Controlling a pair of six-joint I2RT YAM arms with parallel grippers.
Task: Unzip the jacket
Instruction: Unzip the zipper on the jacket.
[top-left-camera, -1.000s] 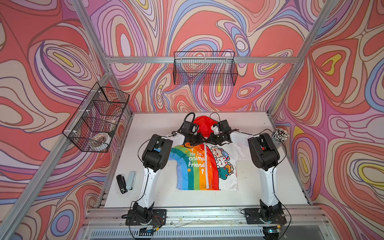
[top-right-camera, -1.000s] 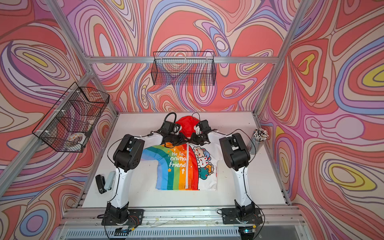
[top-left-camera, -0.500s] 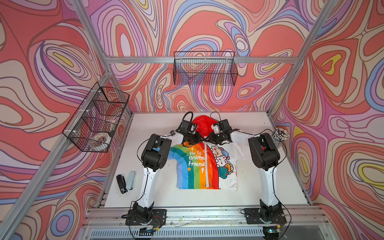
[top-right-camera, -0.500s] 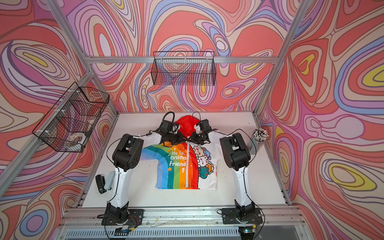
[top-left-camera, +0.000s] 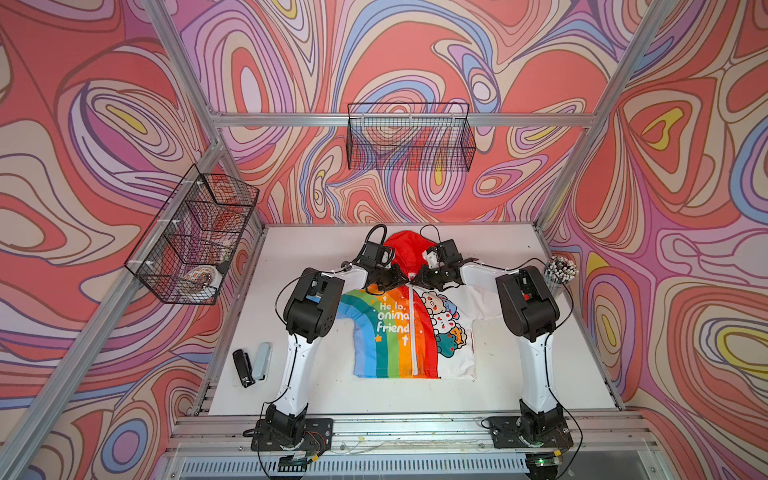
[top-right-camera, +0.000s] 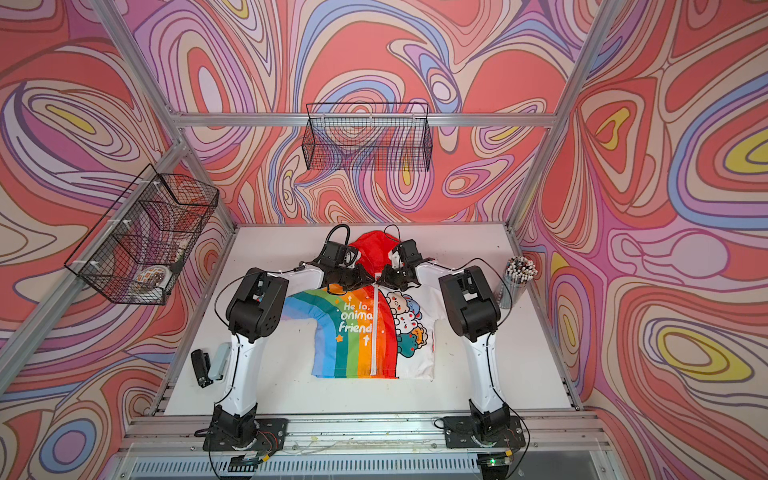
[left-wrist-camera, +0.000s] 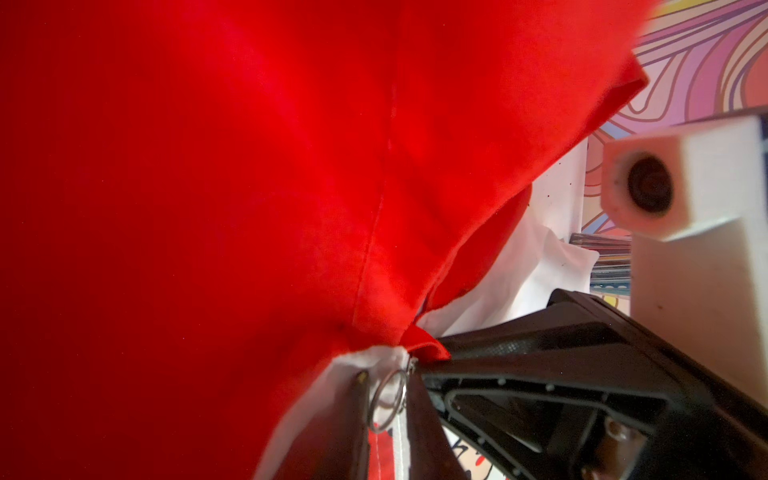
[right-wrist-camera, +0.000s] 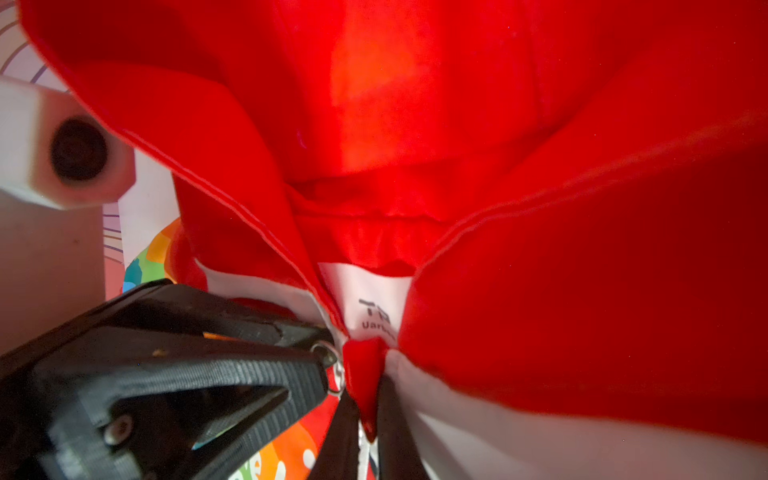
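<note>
The jacket (top-left-camera: 390, 340) lies flat on the tabletop (top-left-camera: 316, 245), red hood (top-left-camera: 409, 249) toward the far edge. The left tool (top-left-camera: 400, 280) and right tool (top-left-camera: 420, 279) meet at its collar.

I'm in a lab robot cell: aluminium frame (top-left-camera: 399, 120), swirl-print walls (top-left-camera: 415, 50), wire baskets (top-left-camera: 409, 137), my arms (top-left-camera: 309, 307) bolted at the table (top-left-camera: 374, 399) edge.

left arm (top-left-camera: 309, 307) and right arm (top-left-camera: 525, 307) meet, fingers (right-wrist-camera: 232, 365) apparently pinched.

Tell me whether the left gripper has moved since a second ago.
No visible move: the left gripper stays at the collar of the jacket, as far from the table rear edge as before.
</note>
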